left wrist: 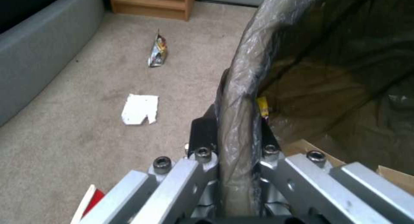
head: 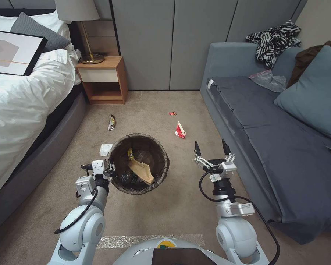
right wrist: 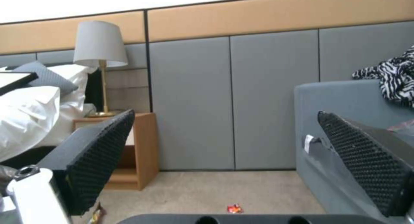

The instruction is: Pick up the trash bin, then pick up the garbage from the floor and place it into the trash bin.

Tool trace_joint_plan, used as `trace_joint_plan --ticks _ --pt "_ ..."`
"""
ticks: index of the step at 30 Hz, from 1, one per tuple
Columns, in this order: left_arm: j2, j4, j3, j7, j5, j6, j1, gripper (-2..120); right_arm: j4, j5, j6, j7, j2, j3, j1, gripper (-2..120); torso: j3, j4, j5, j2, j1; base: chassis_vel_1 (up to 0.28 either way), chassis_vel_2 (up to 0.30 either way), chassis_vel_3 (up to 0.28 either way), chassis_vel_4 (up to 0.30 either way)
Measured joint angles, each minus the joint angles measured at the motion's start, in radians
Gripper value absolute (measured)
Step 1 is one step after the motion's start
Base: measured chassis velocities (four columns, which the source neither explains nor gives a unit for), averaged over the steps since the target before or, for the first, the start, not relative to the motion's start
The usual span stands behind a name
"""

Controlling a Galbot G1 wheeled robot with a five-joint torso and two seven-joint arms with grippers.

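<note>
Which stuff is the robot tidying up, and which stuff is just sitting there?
Its job:
trash bin, gripped at the rim by the left gripper
snack wrapper
white tissue
red-and-white cup
tiny red wrapper
right gripper, open

Just there:
lamp
nightstand
sofa
zebra-print cloth

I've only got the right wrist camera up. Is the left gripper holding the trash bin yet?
Observer: Yes. The left gripper is shut on the trash bin rim, one of its fingers inside and one outside.
Operator: Anything in the bin?
Observer: A tan paper bag and a yellow wrapper lie inside.
Operator: What's on the floor near it?
Observer: A red-and-white cup beyond the bin and a white tissue beside it.
</note>
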Motion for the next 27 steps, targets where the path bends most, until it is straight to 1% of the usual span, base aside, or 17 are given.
trace_joint_plan --ticks 11,16,19,27 --pt "-0.001 -0.001 0.001 0.000 0.003 -0.002 0.001 4 -0.012 -0.002 -0.010 -0.004 -0.003 0.005 -0.002 100 0.000 -0.0001 0.0000 0.000 0.000 0.000 0.000 0.000 0.000" --pt "-0.001 -0.001 0.002 0.001 0.004 -0.002 0.000 4 -0.017 -0.003 -0.009 -0.007 -0.002 0.005 -0.002 100 0.000 -0.0001 0.0000 0.000 0.000 -0.066 0.077 0.070 -0.075" --pt "0.000 -0.001 0.001 0.001 0.004 -0.003 0.000 4 -0.020 -0.003 -0.008 -0.007 -0.002 0.006 0.000 100 0.000 -0.0001 0.0000 0.000 0.000 -0.167 0.140 0.148 -0.158" --pt "-0.002 -0.001 0.001 0.001 0.005 -0.004 -0.001 4 -0.020 0.002 -0.008 -0.016 -0.002 0.005 0.004 100 0.000 -0.0002 0.0000 0.000 0.000 -0.200 0.211 0.230 -0.221"
